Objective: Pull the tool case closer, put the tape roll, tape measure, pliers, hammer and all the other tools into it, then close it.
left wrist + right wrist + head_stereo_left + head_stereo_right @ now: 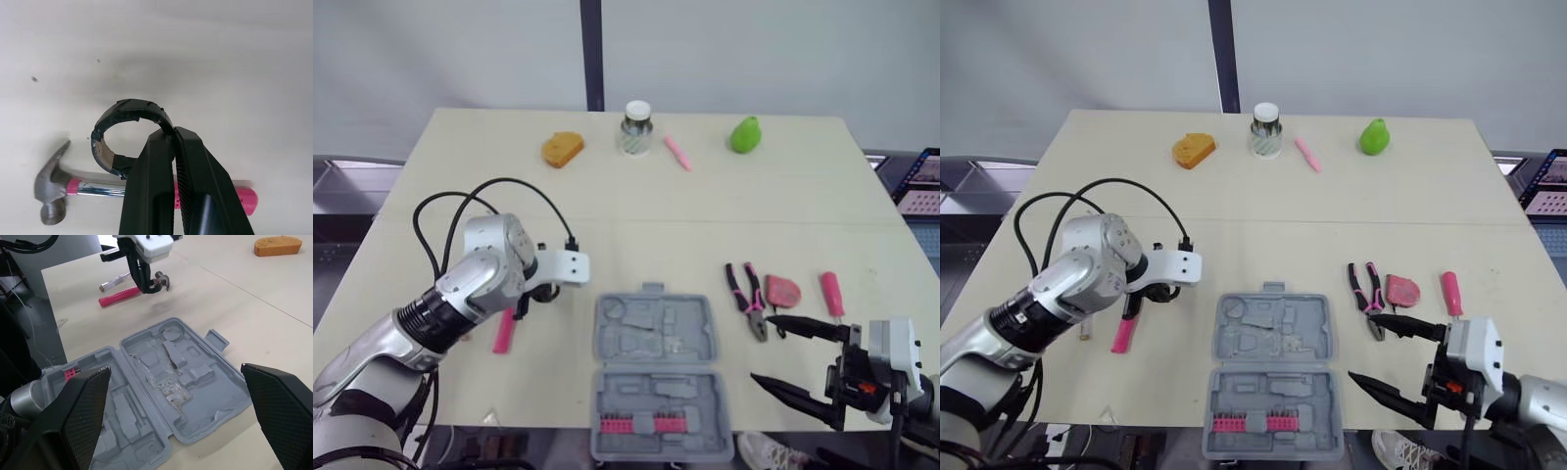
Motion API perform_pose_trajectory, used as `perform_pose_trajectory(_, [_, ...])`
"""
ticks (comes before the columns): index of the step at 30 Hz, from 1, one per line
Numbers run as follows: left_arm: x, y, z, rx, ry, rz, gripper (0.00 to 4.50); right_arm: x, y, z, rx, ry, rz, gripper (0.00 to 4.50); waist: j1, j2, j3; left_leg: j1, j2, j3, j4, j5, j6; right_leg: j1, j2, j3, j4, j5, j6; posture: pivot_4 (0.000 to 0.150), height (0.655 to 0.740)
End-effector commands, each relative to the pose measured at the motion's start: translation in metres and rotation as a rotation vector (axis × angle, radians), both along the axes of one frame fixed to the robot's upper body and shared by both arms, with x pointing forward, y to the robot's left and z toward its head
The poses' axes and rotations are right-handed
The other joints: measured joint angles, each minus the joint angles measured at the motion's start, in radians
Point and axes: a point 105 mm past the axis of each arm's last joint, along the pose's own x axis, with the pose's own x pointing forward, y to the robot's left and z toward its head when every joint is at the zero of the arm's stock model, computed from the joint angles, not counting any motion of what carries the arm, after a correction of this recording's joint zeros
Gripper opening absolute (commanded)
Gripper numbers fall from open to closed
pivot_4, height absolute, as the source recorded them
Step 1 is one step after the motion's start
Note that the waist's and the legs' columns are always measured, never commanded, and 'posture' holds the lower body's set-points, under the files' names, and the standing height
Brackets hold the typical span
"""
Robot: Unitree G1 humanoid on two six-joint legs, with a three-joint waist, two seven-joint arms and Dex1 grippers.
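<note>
tape roll (pixel 129 106): likely light, stiff ring | left gripper (pixel 172 131): pinches its wall, 9 o'clock of tool case (pixel 654 333) | right gripper (pixel 762 350): spread, empty

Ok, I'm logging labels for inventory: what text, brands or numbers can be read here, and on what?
No readable text anywhere.
Clear jar with white lid: any label too small to read.
Screen at the right edge: blurred.
Grey plastic tool case, black tape roll: no markings visible.

Grey tool case (pixel 656 338) lies open at counter (pixel 607 196) front edge. Pliers (pixel 745 299), tape measure (pixel 783 291) just right. Right gripper (pixel 761 349) fingers spread wide. Hammer (pixel 503 333) left.
</note>
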Motion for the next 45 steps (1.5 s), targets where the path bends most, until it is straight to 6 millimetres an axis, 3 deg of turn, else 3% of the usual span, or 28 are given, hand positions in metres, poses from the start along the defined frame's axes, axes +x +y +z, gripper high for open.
perform_pose_trajectory(1, [-0.005, -0.017, 0.016, -0.077, -0.02, -0.025, 0.03, -0.002, -0.005, 0.009, -0.008, -0.015, -0.004, 4.5, -0.001, 0.0, 0.0, 0.0, 0.0, 0.0, 0.0, 0.0, 0.0, 0.0, 0.0, 0.0, 0.0, 0.0, 0.0, 0.15, 0.695])
perform_pose_trajectory(16, [-0.017, -0.057, 0.012, -0.227, 0.052, -0.049, 0.03, -0.004, -0.021, 0.014, -0.037, -0.001, -0.032, 4.5, -0.001, 0.0, 0.0, 0.0, 0.0, 0.0, 0.0, 0.0, 0.0, 0.0, 0.0, 0.0, 0.0, 0.0, 0.0, 0.15, 0.695])
perform_pose_trajectory(30, [-0.016, -0.062, 0.019, -0.481, 0.159, -0.083, 0.03, -0.013, -0.019, 0.009, -0.028, -0.001, -0.077, 4.5, 0.002, 0.0, 0.0, 0.0, 0.0, -0.001, 0.001, 0.0, 0.0, 0.001, 0.0, 0.0, 0.0, 0.0, 0.0, 0.15, 0.695])
perform_pose_trajectory(45, [-0.011, -0.065, -0.001, -0.435, 0.266, -0.086, 0.03, -0.033, -0.017, 0.001, -0.038, 0.007, -0.142, 4.5, 0.0, 0.0, 0.0, 0.0, -0.001, -0.001, 0.001, 0.0, 0.0, 0.001, 0.0, 0.0, 0.0, 0.0, 0.0, 0.15, 0.695])
